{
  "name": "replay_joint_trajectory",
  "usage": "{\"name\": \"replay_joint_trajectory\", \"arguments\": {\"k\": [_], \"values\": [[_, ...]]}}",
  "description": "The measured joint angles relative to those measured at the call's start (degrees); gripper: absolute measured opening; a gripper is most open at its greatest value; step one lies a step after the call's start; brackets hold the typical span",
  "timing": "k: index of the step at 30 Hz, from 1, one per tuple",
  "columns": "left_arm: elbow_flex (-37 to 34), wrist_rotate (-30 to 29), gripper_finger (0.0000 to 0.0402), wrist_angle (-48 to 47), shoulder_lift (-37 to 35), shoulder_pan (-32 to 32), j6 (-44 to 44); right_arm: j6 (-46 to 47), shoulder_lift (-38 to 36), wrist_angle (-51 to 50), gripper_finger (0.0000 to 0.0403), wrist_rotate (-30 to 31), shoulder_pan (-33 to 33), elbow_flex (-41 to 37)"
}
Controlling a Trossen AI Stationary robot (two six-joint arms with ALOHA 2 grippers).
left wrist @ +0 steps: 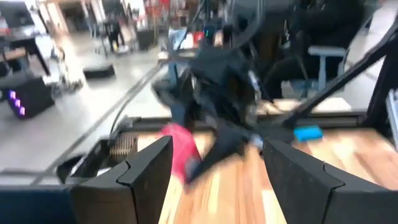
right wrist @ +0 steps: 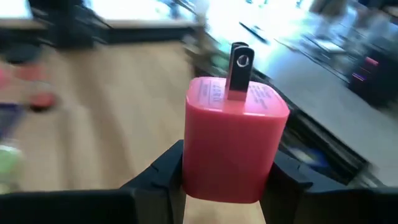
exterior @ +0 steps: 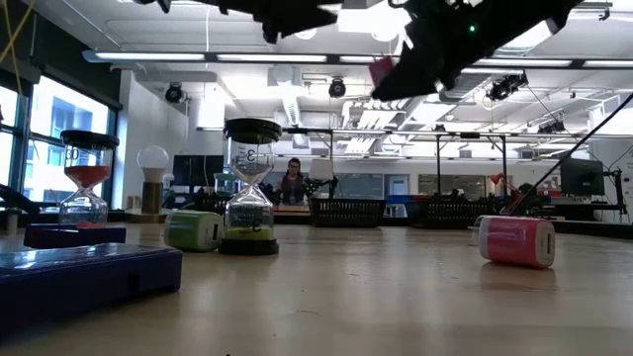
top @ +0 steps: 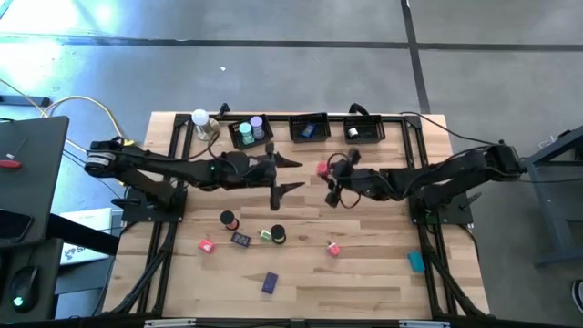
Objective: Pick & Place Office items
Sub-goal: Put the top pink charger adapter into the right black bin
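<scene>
Mid-table, the right gripper (top: 325, 170) hangs above the table (top: 364, 273), clenched around a red block (right wrist: 233, 134). Facing it from the left, the left gripper (top: 293, 175) hangs released, fingers spread.

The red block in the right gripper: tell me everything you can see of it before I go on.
The red block is a glossy, plastic-looking cube with rounded edges, like a small plug-in charger. A flat metal prong with a hole stands up from its far face, which carries faint printing. The right gripper is shut on it, a dark finger pressing each side. It is held up off the table, near the middle of the wooden table in the high view, short of the black trays. Nothing else touches it.
</scene>
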Motion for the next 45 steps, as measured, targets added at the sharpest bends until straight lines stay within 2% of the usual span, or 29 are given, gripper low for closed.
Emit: {"name": "replay_joint_trajectory", "arguments": {"k": [3, 7, 11, 17, 22, 26, 34, 40, 45], "values": [[0.01, 0.11, 0.0243, -4.58, -0.67, 1.43, -1.72, 4.82, -0.92, -10.63, 0.0136, 2.03, -3.13, 2.02], [0.02, 0.06, 0.0243, -11.16, -1.04, 3.52, -4.81, 10.42, -1.18, -23.91, 0.0136, 1.85, -8.59, 4.38], [0.02, 1.55, 0.0243, -15.61, -1.04, 5.32, -6.02, 10.61, -1.24, -33.03, 0.0136, 0.20, -16.71, 6.81], [0.04, 7.75, 0.0243, -16.75, -1.04, 6.42, -8.34, 6.54, -1.23, -36.51, 0.0136, -11.74, -31.05, 9.64], [0.04, 9.20, 0.0243, -17.31, -1.04, 6.40, -8.36, 4.99, 0.12, -36.98, 0.0136, -24.30, -42.02, 10.18], [0.04, 9.24, 0.0243, -17.59, -1.04, 6.40, -8.34, 4.93, 2.23, -38.95, 0.0136, -28.43, -49.01, 10.16], [0.04, 9.22, 0.0243, -17.80, -1.04, 6.40, -8.37, 4.44, 9.58, -37.80, 0.0136, -32.98, -54.08, 10.70], [0.04, 9.20, 0.0243, -17.82, -1.04, 6.40, -8.82, 4.63, 16.18, -41.03, 0.0136, -32.94, -54.53, 17.38], [0.04, 9.03, 0.0243, -17.93, -1.04, 6.40, -8.84, 6.32, 20.01, -48.36, 0.0136, -31.57, -54.51, 23.09]]}}
